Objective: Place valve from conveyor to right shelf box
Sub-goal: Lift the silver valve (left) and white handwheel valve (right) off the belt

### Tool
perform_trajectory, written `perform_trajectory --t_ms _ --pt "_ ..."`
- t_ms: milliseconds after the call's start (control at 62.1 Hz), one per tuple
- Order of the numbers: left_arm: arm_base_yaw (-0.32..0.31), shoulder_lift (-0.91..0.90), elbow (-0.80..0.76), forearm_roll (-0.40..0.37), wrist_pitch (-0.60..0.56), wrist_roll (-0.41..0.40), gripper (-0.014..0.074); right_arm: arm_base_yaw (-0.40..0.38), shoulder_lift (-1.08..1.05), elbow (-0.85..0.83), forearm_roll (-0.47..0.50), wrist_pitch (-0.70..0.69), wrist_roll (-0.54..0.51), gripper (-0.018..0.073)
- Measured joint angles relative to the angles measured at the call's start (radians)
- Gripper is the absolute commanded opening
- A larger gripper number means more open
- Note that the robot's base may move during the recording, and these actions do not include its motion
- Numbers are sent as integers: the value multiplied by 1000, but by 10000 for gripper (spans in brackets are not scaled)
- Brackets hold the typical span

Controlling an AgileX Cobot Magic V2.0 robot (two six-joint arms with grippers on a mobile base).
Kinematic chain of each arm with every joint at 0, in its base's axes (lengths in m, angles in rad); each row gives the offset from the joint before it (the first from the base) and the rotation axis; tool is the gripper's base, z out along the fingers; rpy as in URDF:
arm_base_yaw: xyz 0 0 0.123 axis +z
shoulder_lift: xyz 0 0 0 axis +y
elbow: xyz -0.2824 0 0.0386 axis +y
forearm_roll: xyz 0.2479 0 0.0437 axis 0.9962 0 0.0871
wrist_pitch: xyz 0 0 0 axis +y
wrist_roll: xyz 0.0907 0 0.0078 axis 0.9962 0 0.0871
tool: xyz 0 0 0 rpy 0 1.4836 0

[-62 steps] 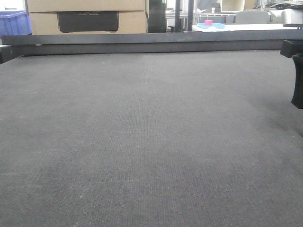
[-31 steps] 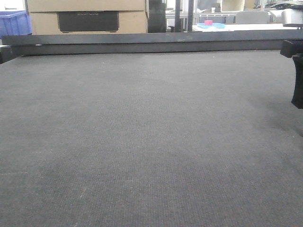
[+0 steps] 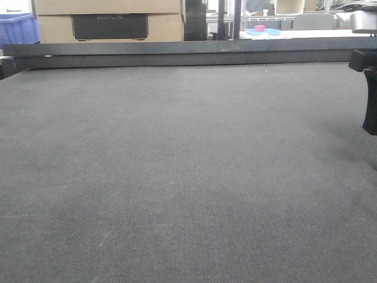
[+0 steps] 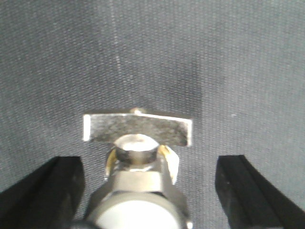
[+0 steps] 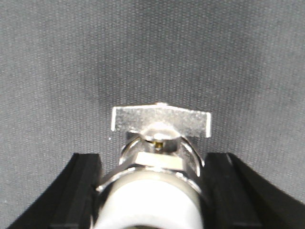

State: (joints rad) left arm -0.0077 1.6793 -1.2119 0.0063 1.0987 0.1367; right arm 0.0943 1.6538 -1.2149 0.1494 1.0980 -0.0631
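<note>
The conveyor (image 3: pixel 177 165) is a wide dark grey woven belt that fills the front view; no valve shows there. In the left wrist view a silver valve (image 4: pixel 138 131) with a flat T-handle lies on the belt (image 4: pixel 238 71) between the wide-apart black jaws of my left gripper (image 4: pixel 150 164), with gaps on both sides. In the right wrist view my right gripper (image 5: pixel 155 162) has its black fingers (image 5: pixel 83 181) pressed against both sides of a silver valve (image 5: pixel 159 121) with a T-handle, over the belt (image 5: pixel 71 57). The shelf box is out of view.
A dark rail (image 3: pixel 188 52) runs along the belt's far edge. Behind it stand cardboard boxes (image 3: pixel 106 17), a blue crate (image 3: pixel 17 28) at the left and a white table (image 3: pixel 294 32). A black arm part (image 3: pixel 370 94) hangs at the right edge.
</note>
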Motion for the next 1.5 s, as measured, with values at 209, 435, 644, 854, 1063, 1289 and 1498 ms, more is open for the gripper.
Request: perform_trajectory --t_ms 209,435,644,854,1063,1289,1498 --pt "0 0 0 13 0 -33 390 0 0 0 0 0 0 -162" --pt "0 0 0 17 2 -59 102 0 0 0 0 0 0 -162" --pt "0 -2 -2 17 15 -59 -111 0 -27 -8 0 2 0 -162" --pt "0 -102 -2 19 -7 -60 -111 0 -176 -36 -2 -18 0 -162" --pt "0 -296 5 19 -120 -60 -111 0 -324 -36 -36 -58 0 -162" --pt "0 -526 120 -6 -342 -60 -111 0 -469 58 -64 -223 0 -162" --pt "0 -733 295 -19 -495 -60 -111 0 -605 217 -68 -400 0 -162"
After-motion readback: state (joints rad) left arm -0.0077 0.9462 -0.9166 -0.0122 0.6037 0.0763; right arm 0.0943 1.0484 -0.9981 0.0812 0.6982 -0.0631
